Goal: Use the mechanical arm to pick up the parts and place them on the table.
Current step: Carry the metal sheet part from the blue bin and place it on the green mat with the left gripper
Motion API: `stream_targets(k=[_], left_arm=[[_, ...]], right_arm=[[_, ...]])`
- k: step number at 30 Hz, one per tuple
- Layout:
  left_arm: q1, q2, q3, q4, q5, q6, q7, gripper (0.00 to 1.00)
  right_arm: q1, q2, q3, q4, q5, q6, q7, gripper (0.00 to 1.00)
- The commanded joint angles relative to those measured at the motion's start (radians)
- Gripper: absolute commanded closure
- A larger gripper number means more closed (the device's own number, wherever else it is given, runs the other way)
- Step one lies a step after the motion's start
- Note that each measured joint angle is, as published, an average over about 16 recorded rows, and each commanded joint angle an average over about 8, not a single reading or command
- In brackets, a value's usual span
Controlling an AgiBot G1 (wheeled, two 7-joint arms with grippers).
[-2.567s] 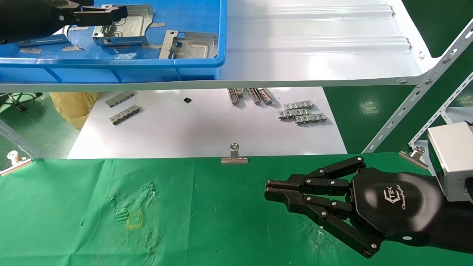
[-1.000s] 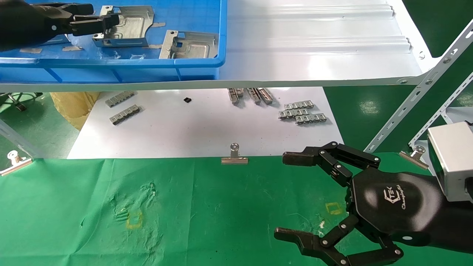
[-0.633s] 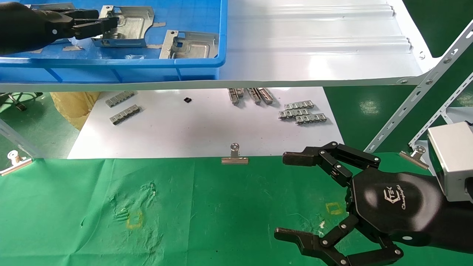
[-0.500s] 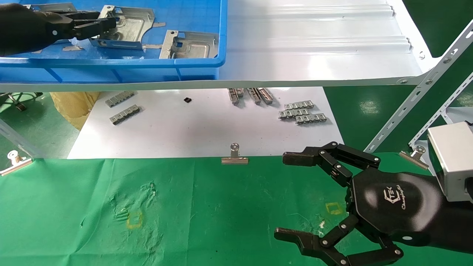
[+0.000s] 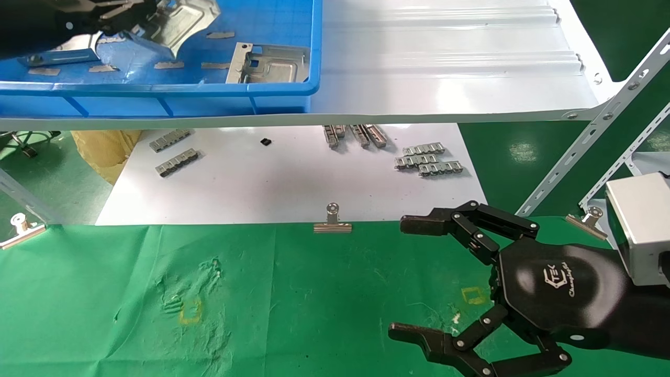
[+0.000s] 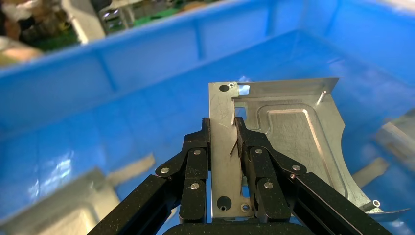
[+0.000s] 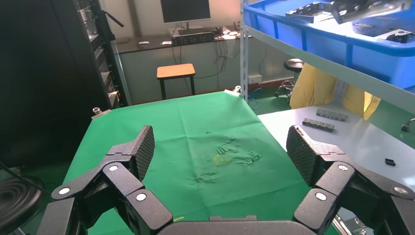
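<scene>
Part (image 6: 274, 132) in left pincer (image 6: 222, 147), right pincer (image 5: 419, 277) spread

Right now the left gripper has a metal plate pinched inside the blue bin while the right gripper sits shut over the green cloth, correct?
Not quite. The right gripper is open, fingers spread wide over the green cloth, as the right wrist view shows. The left gripper does pinch a metal plate inside the blue bin.
</scene>
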Motion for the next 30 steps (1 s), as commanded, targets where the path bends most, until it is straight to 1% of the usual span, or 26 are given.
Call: stream_targets(k=[1,9,15,19,22,25,30], left_arm=[[-0.009,-0.003,-0.003,-0.016,-0.005,0.019,0.017,1.00],[-0.024,-0.018,-0.047,-0.047,-0.076,0.242,0.077,1.00],[-0.025,-0.028,-0.046,-0.069,-0.082,0.397,0.131,1.00],[-0.009,-0.031,-0.038,-0.113,-0.090,0.473,0.175,1.00],[0.025,-0.040,-0.023,-0.186,-0.116,0.495,0.197,1.00],[0.082,-0.066,0.010,-0.312,-0.171,0.503,0.205,1.00],[0.197,-0.159,0.105,-0.587,-0.338,0.502,0.191,1.00]], right_arm=[[0.000,0.000,0.000,0.000,0.000,0.000,0.000,0.00],[0.000,0.000,0.000,0.000,0.000,0.000,0.000,0.00],[0.000,0.000,0.000,0.000,0.000,0.000,0.000,0.00],[0.000,0.000,0.000,0.000,0.000,0.000,0.000,0.00],[0.000,0.000,0.000,0.000,0.000,0.000,0.000,0.00],[0.000,0.000,0.000,0.000,0.000,0.000,0.000,0.00],[0.000,0.000,0.000,0.000,0.000,0.000,0.000,0.00]])
